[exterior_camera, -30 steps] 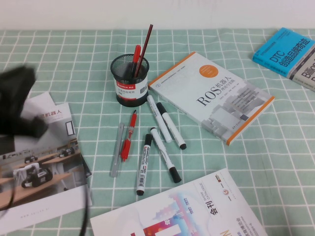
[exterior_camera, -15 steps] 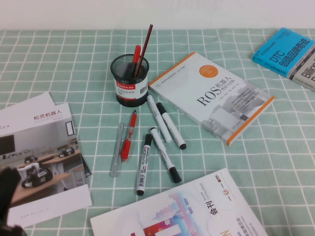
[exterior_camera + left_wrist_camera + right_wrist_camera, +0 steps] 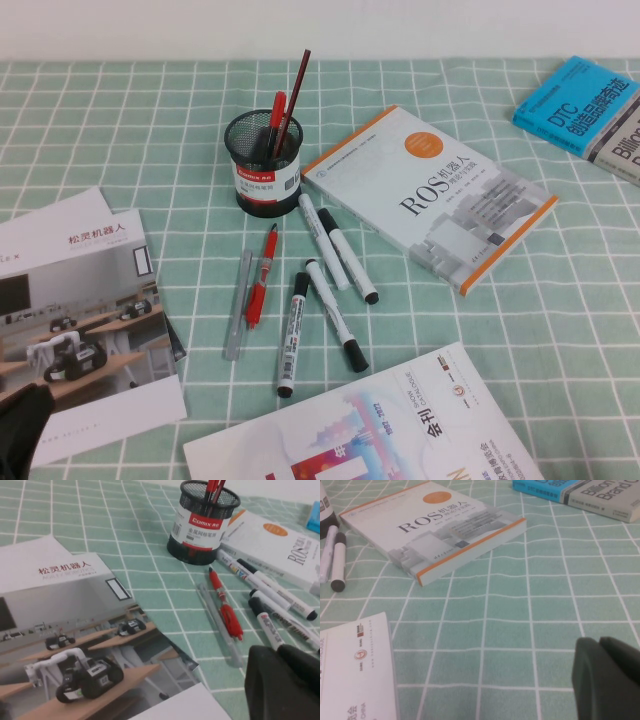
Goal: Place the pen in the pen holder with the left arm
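Note:
The pen holder [image 3: 264, 165], a black mesh cup with a red-and-white label, stands at the table's middle back; it also shows in the left wrist view [image 3: 202, 527]. The pen [image 3: 276, 110] stands inside it, red top sticking out, beside a thin dark-red stick [image 3: 298, 80]. My left gripper [image 3: 20, 440] is low at the front left corner, over a brochure, far from the cup; its fingers [image 3: 265, 680] are together and hold nothing. My right gripper [image 3: 607, 680] is shut and empty above bare cloth, out of the high view.
A red pen with a clear barrel [image 3: 262, 278], a grey stick [image 3: 238, 305] and several markers [image 3: 335, 315] lie in front of the cup. A ROS book [image 3: 430, 195] lies right of it, a blue book [image 3: 585, 105] far right, a brochure [image 3: 80, 310] left, a magazine [image 3: 370, 430] in front.
My left arm has pulled back from the table's left side to the front left corner and is nearly out of the high view. The pen and cup have not moved.

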